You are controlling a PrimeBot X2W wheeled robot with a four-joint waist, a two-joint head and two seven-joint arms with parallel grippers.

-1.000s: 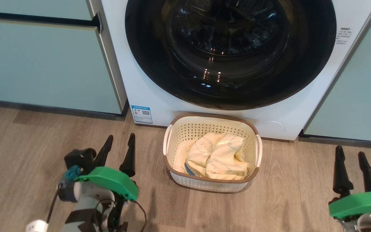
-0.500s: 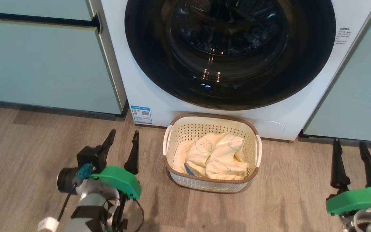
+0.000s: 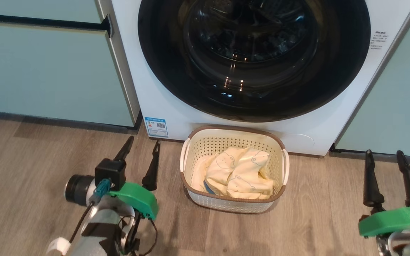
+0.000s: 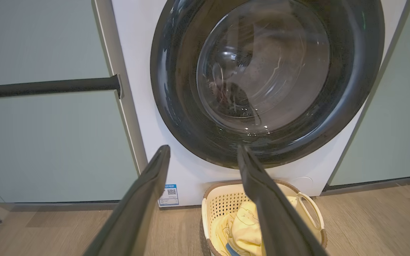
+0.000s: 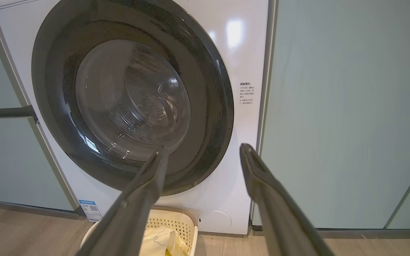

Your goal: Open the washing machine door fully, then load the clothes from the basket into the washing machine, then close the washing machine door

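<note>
Both hands hover empty with fingers apart, the left hand (image 3: 144, 140) and the right hand (image 3: 384, 153) flanking the basket (image 3: 233, 127) of clothes (image 3: 238, 170), which stands on the floor (image 3: 30, 160) before the shut washing machine door (image 3: 254, 53).

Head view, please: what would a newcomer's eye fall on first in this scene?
The washing machine door, a big glossy black ring around clear glass, looks shut and dominates the top centre. Right below it on the wood floor sits the cream basket, holding pale yellow bear-print clothes. The left gripper and right gripper flank the basket, both open and empty.
</note>
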